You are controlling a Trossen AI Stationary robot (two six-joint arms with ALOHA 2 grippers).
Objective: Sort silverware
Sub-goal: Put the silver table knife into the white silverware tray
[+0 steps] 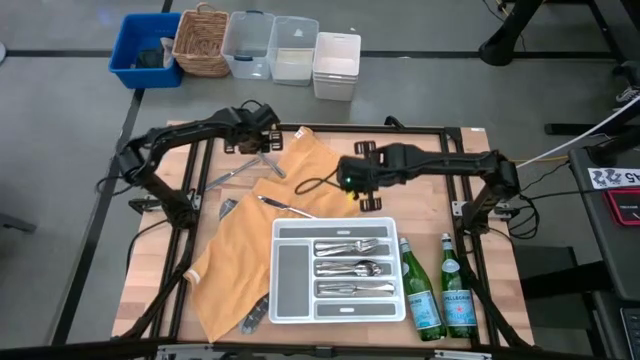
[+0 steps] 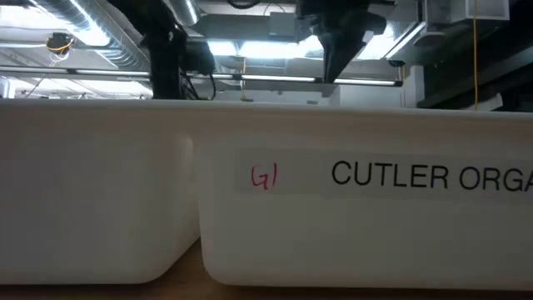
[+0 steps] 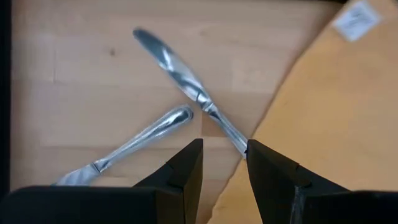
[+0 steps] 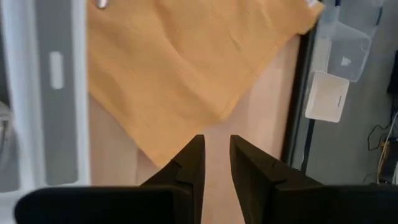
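Left hand (image 3: 222, 163) open, empty, hovering over two table knives (image 3: 186, 84) lying close together on worktop and cloth edge, upper left of high frame. I'd straddle upper knife's handle, descend square, close gently (thin metal slips), lift clear of lower knife.

Right hand (image 1: 362, 190) mid-frame above orange cloth (image 1: 250, 250), fingers slightly parted, empty.

Count: two knives at left hand, one piece (image 1: 285, 207) on cloth, one grey patterned item lower left, three filled slots in white tray (image 1: 290, 290); two green bottles (image 1: 440, 295).
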